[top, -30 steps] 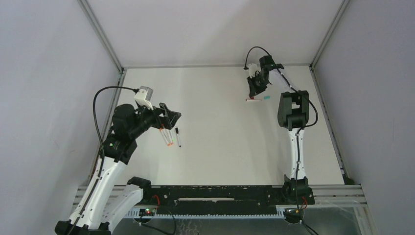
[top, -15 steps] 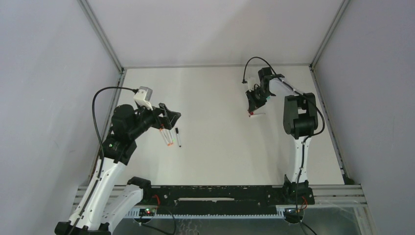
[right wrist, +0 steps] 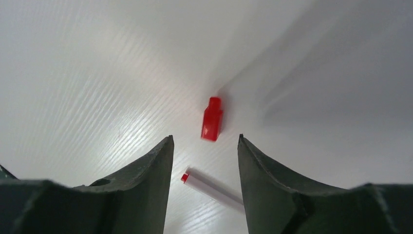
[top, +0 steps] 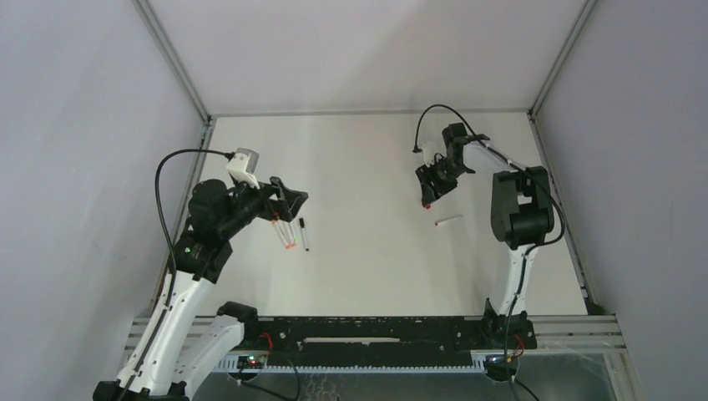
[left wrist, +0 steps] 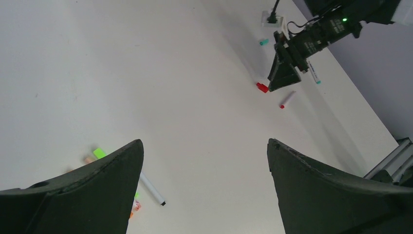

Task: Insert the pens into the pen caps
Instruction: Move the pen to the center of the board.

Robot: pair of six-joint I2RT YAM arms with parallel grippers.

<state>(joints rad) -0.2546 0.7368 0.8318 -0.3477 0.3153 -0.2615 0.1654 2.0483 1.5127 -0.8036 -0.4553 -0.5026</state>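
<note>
The left pincer (top: 290,199) hung over the left part of the white bench (top: 367,159). Its two dark, smooth fingers (left wrist: 97,185) were spread wide and held nothing. Just beside it on the bench lay a small cluster: two thin white pens with orange and green ends (top: 286,236) side by side, and a black-tipped pen (top: 305,236) to their right. In the left wrist view a short green cap (left wrist: 100,152) lay at the edge of the left finger, which hid part of the cluster.

Close up, the bench surface was matt with fine parallel ribbing.

Well apart to the right, the right pincer (top: 430,192) pointed down at the bench, its fingers parted and gripping nothing. The red cap (right wrist: 212,119), a short glossy plastic piece with a narrower stepped end, lay on the bench just beyond the fingertips. It was in line with the gap and touched neither finger. The red pen (right wrist: 209,187), a slim round white barrel with a small red end, lay apart from the cap. It showed through the gap in the right wrist view, its far end hidden behind the right finger. From above, this pen lay to the right of the cap and nearer the arm bases.

Further back, the left wrist view showed a teal cap (left wrist: 263,42) and a teal pen (left wrist: 314,75), the pen partly hidden behind the right pincer. Plain grey walls (top: 83,125) closed in the bench.
</note>
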